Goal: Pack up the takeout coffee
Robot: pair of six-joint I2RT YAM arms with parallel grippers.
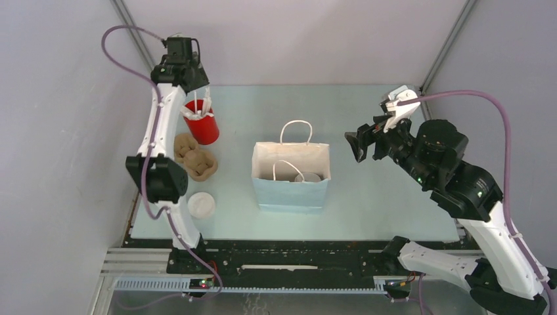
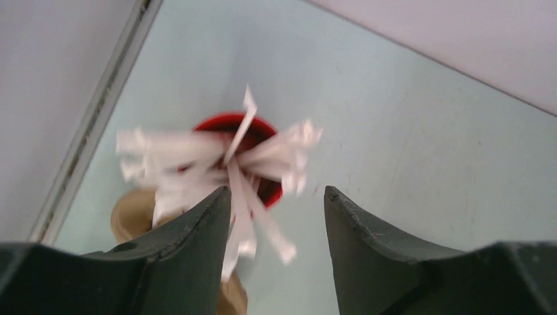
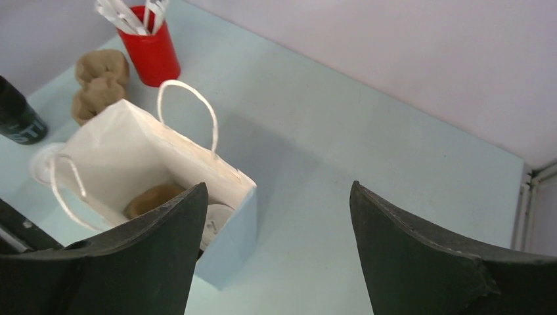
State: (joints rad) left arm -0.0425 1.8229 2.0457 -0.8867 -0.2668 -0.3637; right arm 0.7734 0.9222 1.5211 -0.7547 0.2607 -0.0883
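Coffee (image 1: 307, 177): white lid showing inside bag (image 1: 289, 195), right side; apparently packed.
Bag: upright on desk (image 1: 381, 197), mouth open for loading.
Left end effector (image 2: 277, 193): released, empty, above red cup (image 2: 226, 121), probably after cutlery.
Right end effector (image 3: 277, 186): released, empty, beside bag.
Second white lid (image 1: 201, 205): near left arm; cup beneath indiscernible.

Robot lab test cell: plain grey partition walls (image 1: 295, 39) at 12 o'clock, aluminium extrusion frame (image 1: 131, 266) at 6 o'clock, pale tabletop (image 1: 368, 118) at centre.
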